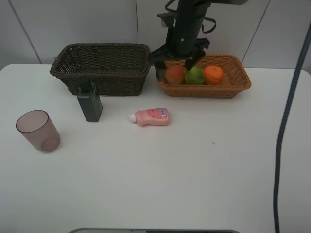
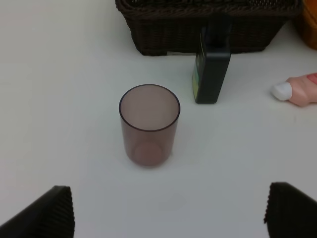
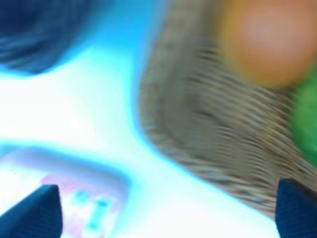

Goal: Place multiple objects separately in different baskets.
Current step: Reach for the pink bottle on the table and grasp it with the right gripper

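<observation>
Over the light basket (image 1: 240, 80): right gripper (image 1: 176, 64) released, fingers spread wide, empty. Below, inside that basket, 3 fruits side by side: red-orange fruit (image 1: 174, 74), green fruit (image 1: 195, 75), orange (image 1: 214, 74). Left gripper (image 2: 168, 213) likewise released and empty, facing upright cup (image 2: 148, 124) on table (image 1: 194, 170). Beyond cup, dark green bottle (image 1: 90, 104) upright, just in front of dark basket (image 1: 104, 73). Pink bottle (image 1: 151, 117) on its side on table, near both baskets.

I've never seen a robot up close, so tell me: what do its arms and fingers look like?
The right arm is a matte black column with black cables looped beside it. The left fingers are black wedges with finely ribbed surfaces.
</observation>
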